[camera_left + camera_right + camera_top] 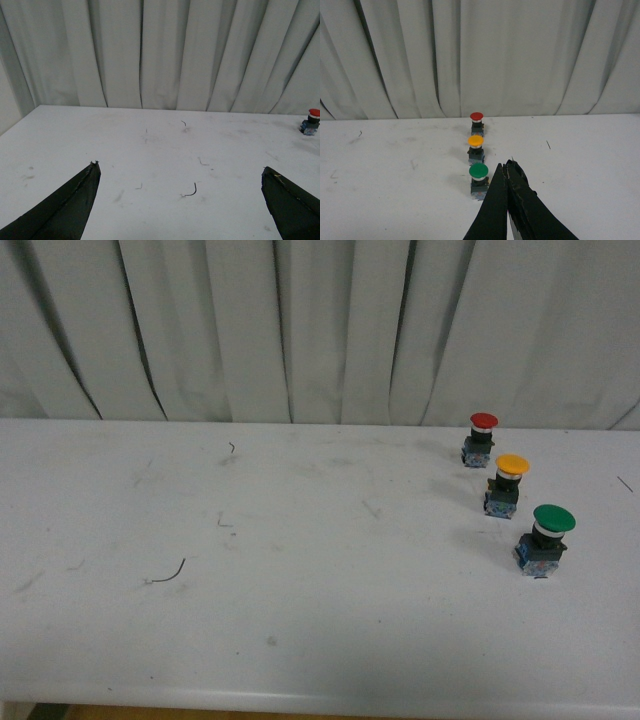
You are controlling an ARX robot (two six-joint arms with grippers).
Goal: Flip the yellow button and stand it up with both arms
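Note:
The yellow button (507,485) stands upright on the white table at the right, cap up, between a red-capped switch (481,439) behind it and a green-capped switch (545,539) in front. In the right wrist view the yellow button (476,148) is the middle of that row. My right gripper (506,166) is shut, empty, its tips just beside the green-capped switch (478,180). My left gripper (180,167) is open over bare table, far from the buttons; only the red-capped switch (311,121) shows at its view's edge. Neither arm appears in the front view.
A grey curtain (320,330) hangs behind the table (300,640). A short curved wire scrap (168,575) lies at the left-middle, also seen between the left fingers as a wire scrap (191,190). Scuff marks dot the tabletop.

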